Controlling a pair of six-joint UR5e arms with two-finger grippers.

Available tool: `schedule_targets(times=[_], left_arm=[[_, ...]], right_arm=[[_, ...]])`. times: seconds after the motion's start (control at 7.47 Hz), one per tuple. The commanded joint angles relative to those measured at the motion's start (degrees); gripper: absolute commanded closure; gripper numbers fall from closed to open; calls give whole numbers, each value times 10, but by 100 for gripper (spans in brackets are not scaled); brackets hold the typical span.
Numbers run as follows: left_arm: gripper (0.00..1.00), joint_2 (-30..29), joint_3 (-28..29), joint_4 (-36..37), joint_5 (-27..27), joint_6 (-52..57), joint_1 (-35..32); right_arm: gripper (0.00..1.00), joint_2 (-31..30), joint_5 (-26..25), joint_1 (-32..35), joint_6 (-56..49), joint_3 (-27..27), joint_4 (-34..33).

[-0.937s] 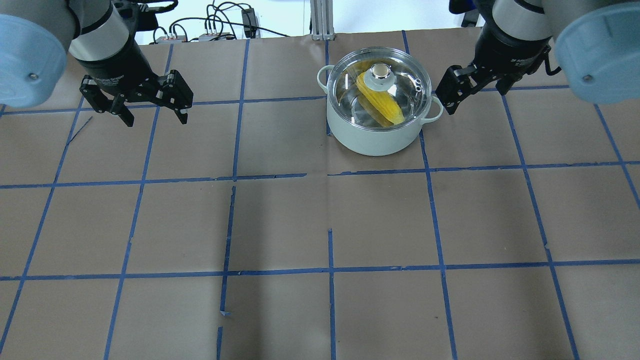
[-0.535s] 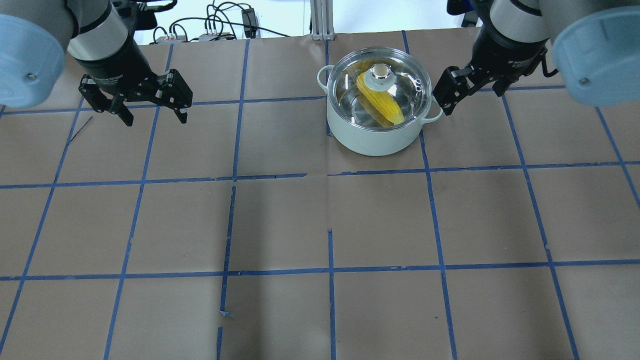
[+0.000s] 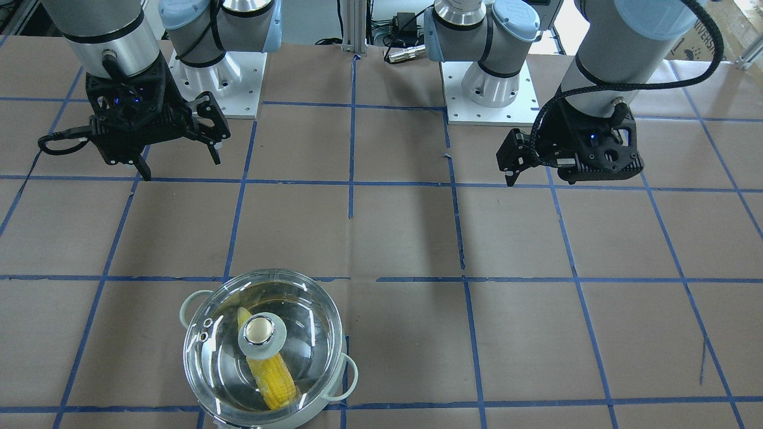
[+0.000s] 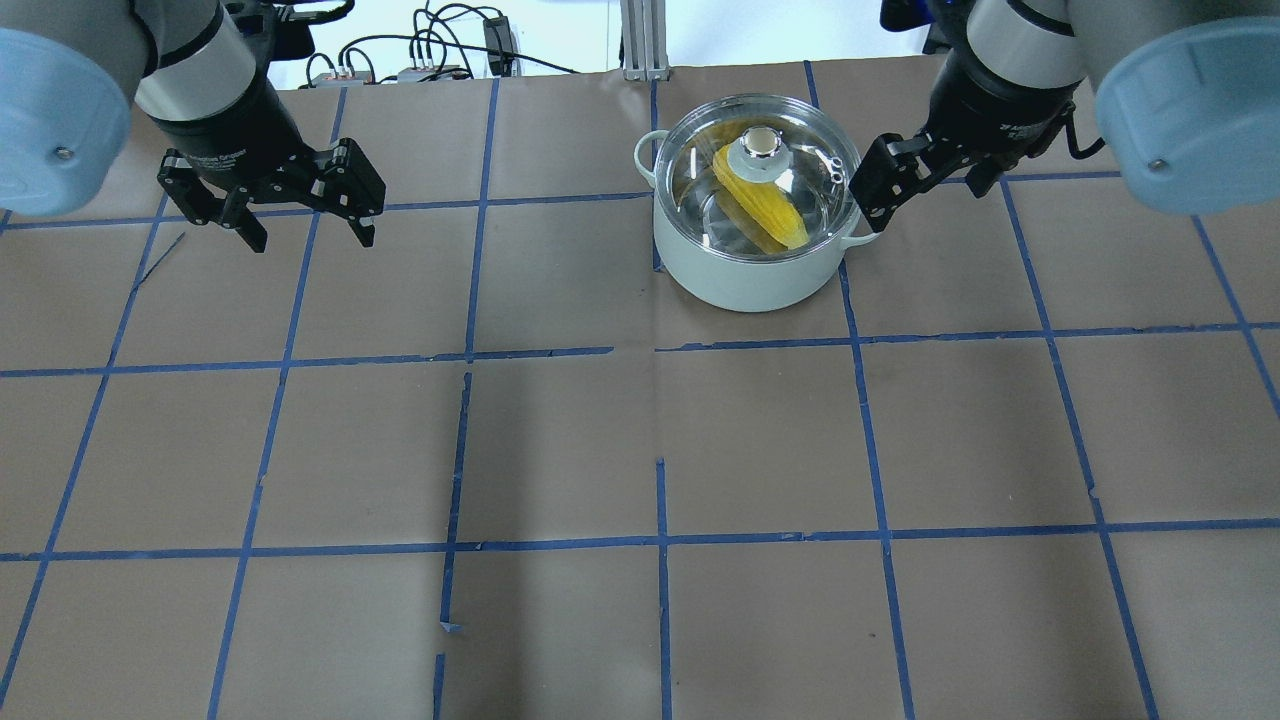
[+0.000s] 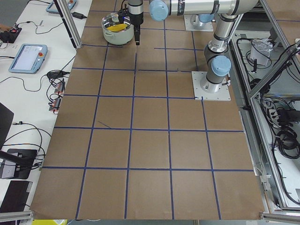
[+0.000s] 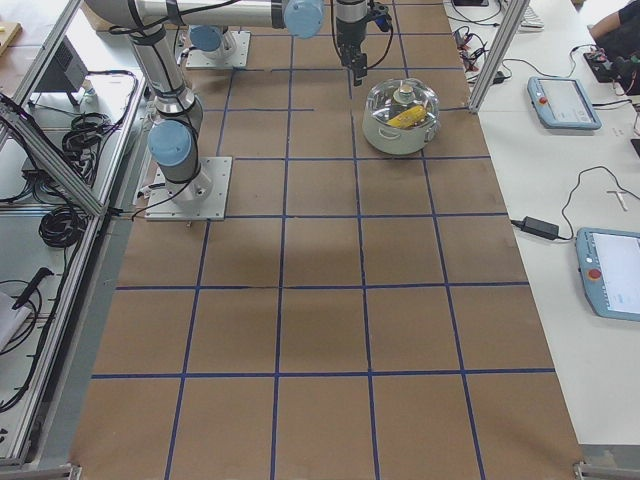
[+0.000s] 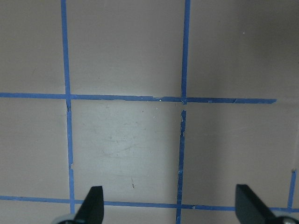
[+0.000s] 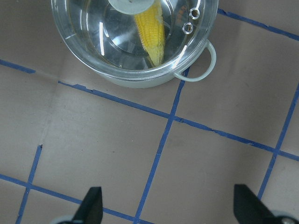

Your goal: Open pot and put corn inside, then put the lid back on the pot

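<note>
Since the last look, my right gripper (image 3: pixel 180 165) has edged closer to the pot (image 4: pixel 745 280), jaws spread wide and empty. My left gripper (image 4: pixel 314 240) is also wide and empty. I see the corn (image 4: pixel 765 205) inside the pot, under the seated lid (image 4: pixel 805 150).

Brown paper (image 4: pixel 560 440) is covering the bench (image 6: pixel 320 330), with blue tape lines (image 4: pixel 660 541) running across it in a grid. A white side table (image 6: pixel 560 180) is standing alongside, carrying teach pendants (image 6: pixel 565 102) and a black power brick (image 6: pixel 541 228). An aluminium frame post (image 6: pixel 490 50) is rising at the bench edge.
</note>
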Motion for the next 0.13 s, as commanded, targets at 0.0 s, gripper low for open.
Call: schedule_targets(times=[0.0], left_arm=[[0, 1, 0, 0, 1, 0, 0]], right_arm=[[0, -1, 2, 1, 1, 0, 1]])
